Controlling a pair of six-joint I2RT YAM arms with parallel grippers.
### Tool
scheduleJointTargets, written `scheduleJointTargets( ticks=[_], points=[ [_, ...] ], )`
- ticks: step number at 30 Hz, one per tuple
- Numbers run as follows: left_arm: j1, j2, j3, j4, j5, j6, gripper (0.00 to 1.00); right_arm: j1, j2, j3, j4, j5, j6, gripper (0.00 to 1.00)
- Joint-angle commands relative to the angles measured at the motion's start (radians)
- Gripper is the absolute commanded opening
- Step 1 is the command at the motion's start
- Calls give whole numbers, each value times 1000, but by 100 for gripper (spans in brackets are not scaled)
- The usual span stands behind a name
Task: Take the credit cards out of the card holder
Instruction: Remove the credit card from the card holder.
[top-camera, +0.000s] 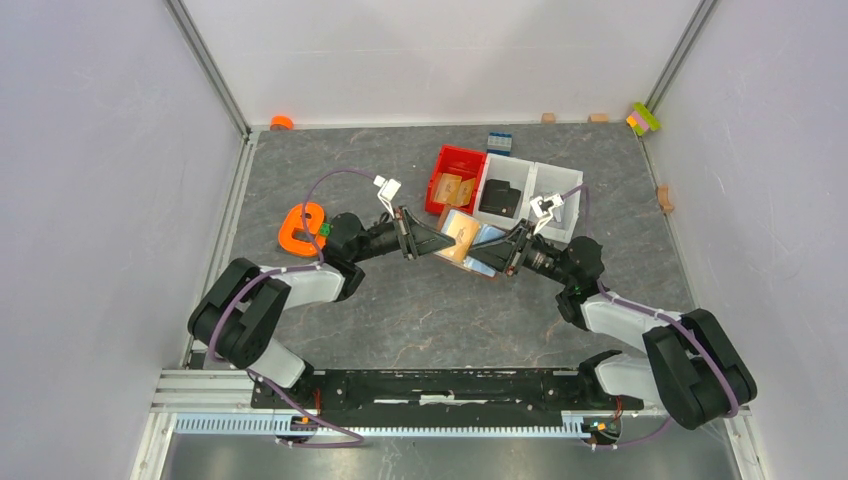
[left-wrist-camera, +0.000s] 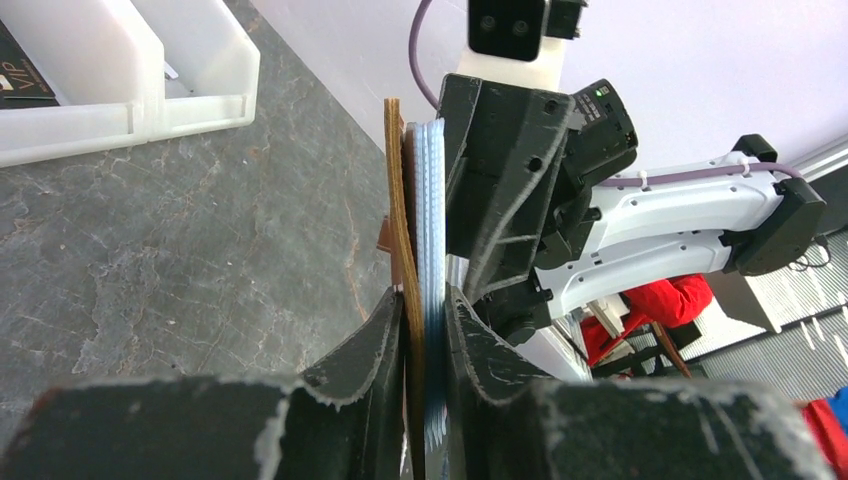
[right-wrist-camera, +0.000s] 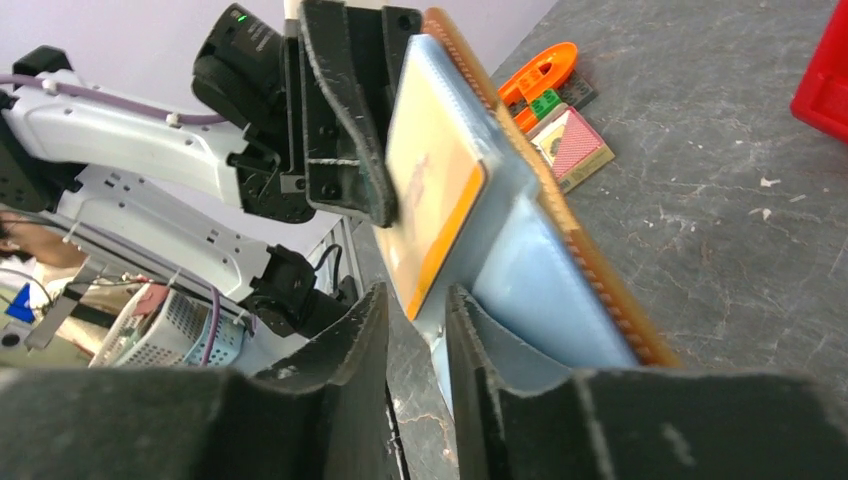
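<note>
The brown card holder (top-camera: 462, 238) hangs in the air between both grippers, edge-on in the left wrist view (left-wrist-camera: 396, 190). My left gripper (left-wrist-camera: 422, 295) is shut on it, pinching the brown cover and the pale blue layers (left-wrist-camera: 432, 200); it also shows in the top view (top-camera: 443, 243). In the right wrist view an orange-tan card (right-wrist-camera: 435, 200) sticks out of the pale blue inside (right-wrist-camera: 540, 265) beside the stitched brown edge (right-wrist-camera: 600, 280). My right gripper (right-wrist-camera: 415, 292) is narrowly open, its jaws on either side of the orange card's lower corner; it also shows in the top view (top-camera: 494, 258).
A red bin (top-camera: 470, 155) with tan items and white bins (top-camera: 545, 178) holding a black wallet-like item (top-camera: 500, 197) stand just behind. An orange object (top-camera: 300, 228) lies left. A patterned card box (right-wrist-camera: 572, 145) lies on the table. A blue block (top-camera: 499, 142) is at the back.
</note>
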Motion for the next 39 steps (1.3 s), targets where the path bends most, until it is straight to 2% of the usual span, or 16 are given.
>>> scheduleJointTargets(
  ticks=[1, 3, 6, 10, 12, 17, 18, 20, 21, 28, 29, 33, 35, 39],
  points=[
    [-3, 7, 10, 167, 48, -72, 8, -8, 26, -6, 93, -20, 16, 40],
    [-5, 13, 12, 179, 50, -81, 5, -1, 25, -1, 91, -23, 11, 43],
    [-5, 17, 13, 177, 47, -81, 4, 20, 25, 19, 45, -17, -18, 42],
    [-15, 7, 23, 129, 45, -49, 3, 32, 31, 32, 5, -3, -40, 29],
    [-23, -13, 32, 42, 29, 6, 2, 32, 29, 32, 4, -1, -40, 26],
    [-60, -77, 59, -177, -13, 157, 4, 32, 26, 33, -30, 20, -55, 6],
    [-61, -81, 59, -182, -14, 162, 5, 31, 25, 33, -40, 25, -61, 1],
    [-61, -79, 56, -165, -4, 150, 13, 24, 28, 30, -49, 35, -61, 0],
    [-60, -71, 53, -138, 5, 132, 26, 16, 32, 20, -36, 37, -49, 0],
    [-59, -55, 46, -62, 30, 84, 43, 8, 46, 19, -32, 31, -38, 0],
    [-58, -58, 46, -61, 30, 81, 42, 5, 50, 20, -33, 31, -39, 0],
    [-54, -53, 47, -71, 25, 84, 29, 5, 57, 19, -22, 24, -33, 0],
    [-54, -48, 48, -73, 26, 83, 16, 6, 50, 19, -22, 23, -34, 0],
    [-49, -43, 47, -58, 25, 70, 13, 5, 35, 20, -50, 33, -49, 0]
  ],
)
